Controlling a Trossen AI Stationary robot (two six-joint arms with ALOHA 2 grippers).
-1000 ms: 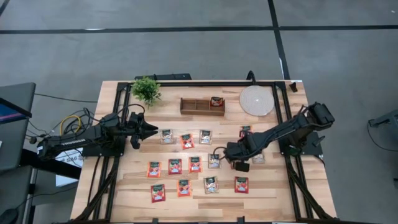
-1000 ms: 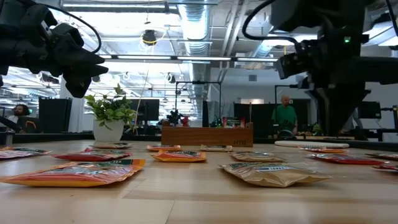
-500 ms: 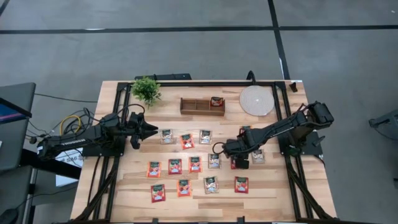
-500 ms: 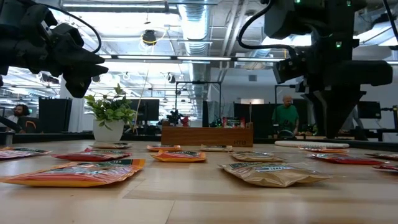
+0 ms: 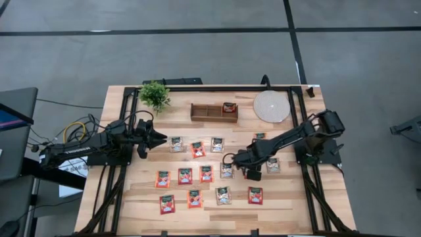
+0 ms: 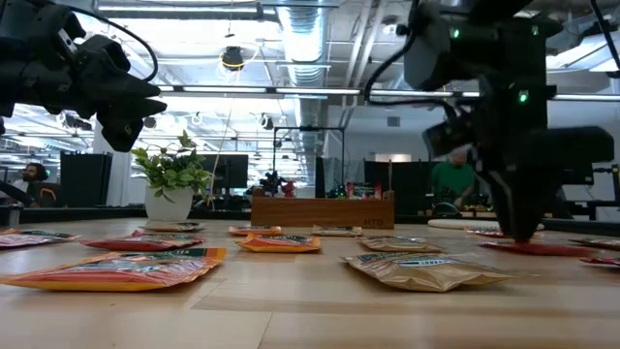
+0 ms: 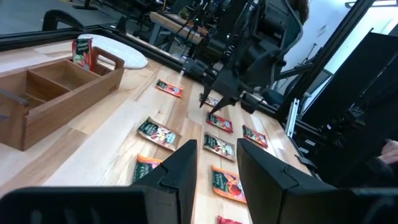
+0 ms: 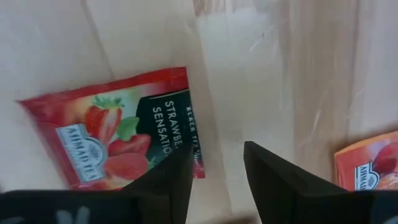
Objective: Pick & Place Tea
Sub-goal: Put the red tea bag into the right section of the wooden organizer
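Right claw (image 5: 252,172) from above: lowered over the middle row within the last second, covering a red tea sachet (image 8: 112,146); left claw (image 5: 156,138) parked well apart at the table's (image 5: 131,197) left edge, fingers apart. At table height: tips dropped almost onto the sachet. Past the left wrist: nothing disturbed. Past the right wrist: fingers widened, clamped on nothing, sachet lying off-centre under one of them. Pick apparently imminent, not yet made.
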